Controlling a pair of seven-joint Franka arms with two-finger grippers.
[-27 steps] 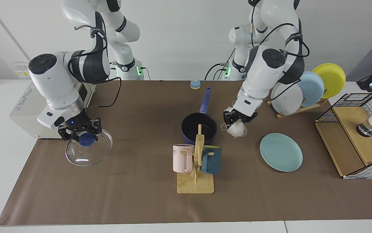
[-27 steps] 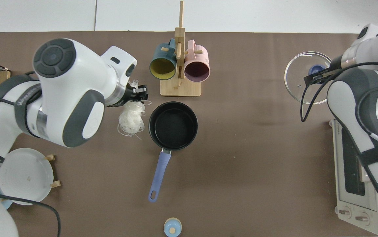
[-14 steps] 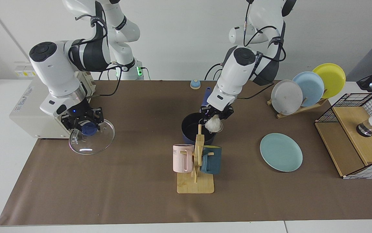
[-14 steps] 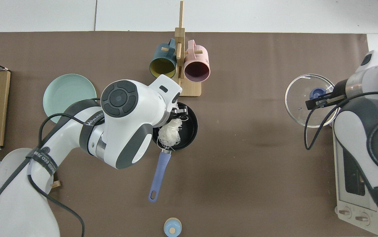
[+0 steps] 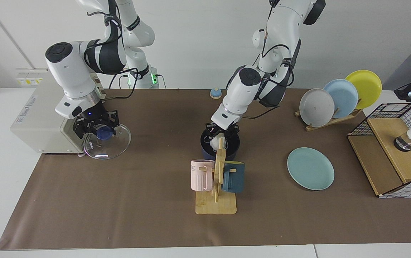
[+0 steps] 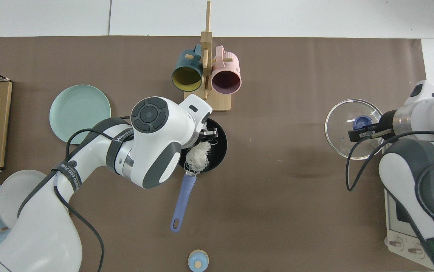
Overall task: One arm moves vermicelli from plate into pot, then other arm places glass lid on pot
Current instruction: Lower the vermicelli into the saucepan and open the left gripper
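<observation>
Left gripper (image 5: 221,133) hangs over the small dark navy saucepan (image 5: 231,147), fingers clenched on a white tangle of vermicelli (image 6: 198,158) that dangles inside the pan's rim on the handle side. In the top view a few strands trail over the rim toward the long blue handle (image 6: 182,202). The round pale teal-green plate (image 5: 310,168) lies bare on the brown table mat (image 5: 126,211), well apart from the pan, with open mat between them.

The wooden mug stand (image 5: 217,186) with a pink mug (image 5: 202,175) and a dark teal mug (image 5: 234,176) sits just beside the pan's rim on the camera side; its upright post crosses the pan in the facing view.

Right gripper (image 5: 98,129) is shut on the blue knob of the round clear glass lid (image 5: 114,145), which is tilted, next to the white oven (image 5: 33,122). Open mat separates lid and pan.
</observation>
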